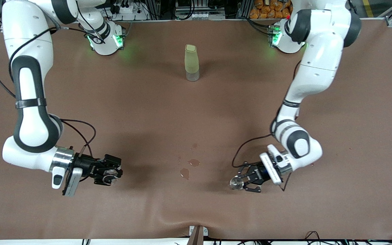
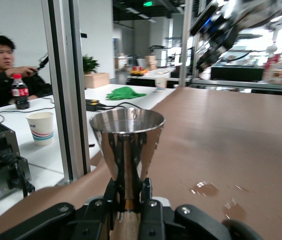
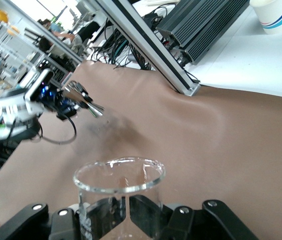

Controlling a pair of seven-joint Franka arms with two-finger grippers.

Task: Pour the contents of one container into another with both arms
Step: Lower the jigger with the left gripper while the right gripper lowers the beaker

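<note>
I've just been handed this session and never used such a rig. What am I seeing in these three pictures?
Two white robot arms work at a brown table. The wide picture looks down from a camera facing them; the other two come from cameras on the arms' wrists.

The left gripper is shut on a metal cup, seen close in its own wrist picture. The right gripper is shut on a clear glass, seen close in its wrist picture. Both hang over the half of the table nearest the front camera.

On the table, a capped bottle stands between the arms' bases, and a few wet spots lie between the grippers.
</note>
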